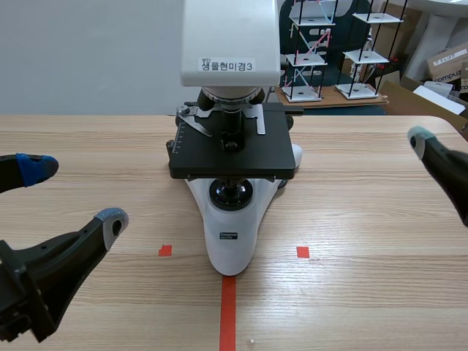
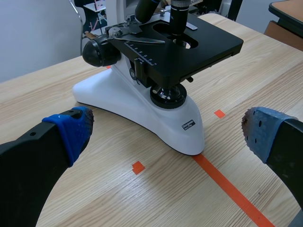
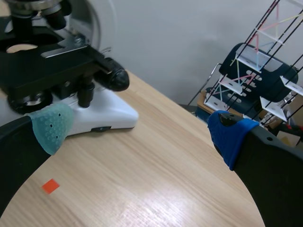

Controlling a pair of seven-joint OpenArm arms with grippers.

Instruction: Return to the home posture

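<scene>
Left arm [image 1: 36,285] and right arm [image 1: 450,172] sit low on either side of the microscope [image 1: 230,146], and neither touches it. The wooden table [image 1: 365,219] carries the microscope at its middle. The left arm is nearer the robot than the microscope's base, and the right arm is about level with its stage. The microscope stands upright, the narrow toe of its white base [image 1: 230,241] pointing at the robot. Its black stage [image 1: 256,157] sits above that base, and its white head [image 1: 230,36] on top bears a label in Korean script. Behind the microscope, past the table's far edge, stand wire-frame racks [image 1: 307,51] with small white shelves. The left gripper [image 1: 73,194] is spread wide and grips nothing, well apart from the microscope's left side. In the left wrist view the base lies ahead of it, framed by its two blue pads [image 2: 75,127]. The right gripper [image 3: 139,130] is likewise spread wide and grips nothing; the microscope is beside its grey-green pad [image 3: 52,125], and table wood shows between the fingers. An orange-red tape line [image 1: 228,314] runs from the toe of the base toward the robot. Two small tape squares [image 1: 165,251] lie one on each side of that toe.
</scene>
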